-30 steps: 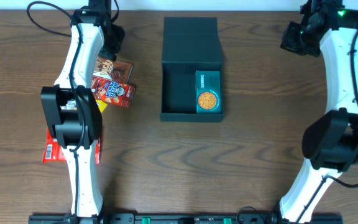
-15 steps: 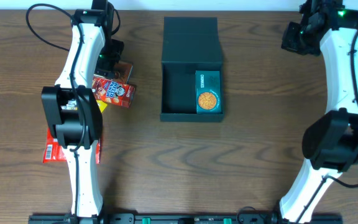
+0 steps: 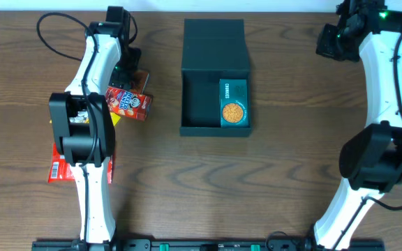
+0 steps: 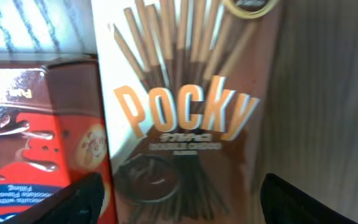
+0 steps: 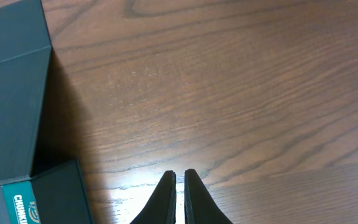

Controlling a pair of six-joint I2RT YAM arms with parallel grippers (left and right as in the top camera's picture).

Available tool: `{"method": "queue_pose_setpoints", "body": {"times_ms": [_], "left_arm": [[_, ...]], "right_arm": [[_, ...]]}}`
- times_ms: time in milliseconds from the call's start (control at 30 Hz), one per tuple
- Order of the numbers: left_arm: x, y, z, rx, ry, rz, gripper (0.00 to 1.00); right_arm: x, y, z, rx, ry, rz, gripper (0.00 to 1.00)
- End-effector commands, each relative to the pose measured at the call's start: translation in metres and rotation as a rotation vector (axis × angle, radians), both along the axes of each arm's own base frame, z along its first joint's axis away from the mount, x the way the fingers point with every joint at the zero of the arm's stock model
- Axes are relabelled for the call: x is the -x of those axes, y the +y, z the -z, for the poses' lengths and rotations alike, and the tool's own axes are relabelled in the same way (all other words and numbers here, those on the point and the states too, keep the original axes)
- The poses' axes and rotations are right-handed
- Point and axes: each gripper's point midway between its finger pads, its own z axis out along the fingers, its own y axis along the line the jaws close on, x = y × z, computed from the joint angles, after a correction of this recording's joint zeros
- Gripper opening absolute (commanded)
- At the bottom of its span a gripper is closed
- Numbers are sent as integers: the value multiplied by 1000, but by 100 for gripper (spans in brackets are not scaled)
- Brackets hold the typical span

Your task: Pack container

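Since a second ago, the left wrist is being swung toward the table's (image 5: 260,93) near edge, and the left gripper (image 4: 179,202) is being opened wide, its jaws now straddling the Pocky box (image 4: 185,112). The right gripper (image 5: 179,186) is being held pinched shut on nothing above the table. A snag is being risked: the red snack box (image 4: 36,143) is lying against the Pocky box, so one finger may catch it and both may be dragged. The container (image 3: 197,97) is lying open at centre, lid (image 3: 215,45) folded back, and only a teal cookie box (image 3: 233,103) is being held in its right side.
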Motion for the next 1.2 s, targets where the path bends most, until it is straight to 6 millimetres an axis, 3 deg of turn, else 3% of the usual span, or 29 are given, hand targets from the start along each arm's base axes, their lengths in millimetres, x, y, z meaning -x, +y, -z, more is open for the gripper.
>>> {"method": "queue_pose_setpoints", "body": {"times_ms": [0,167,433,733,1167], "left_arm": [[14,3,5,-9,55,11,82],[37,7,6,-29,148,32,82],[-4,7,2,-36,-15,105,97],[-4,13,3,-46,-14,127,96],[-14,33,2,-5,-60,12,96]], "right_arm": [[0,-1,-5,13,-10,-10,6],[0,-1,-4,13,-8,-10,6],[3,-1,-3,11,7,-10,5],[4,-1,-3,11,11,-10,6],[3,-1,-3,11,8,-10,7]]}}
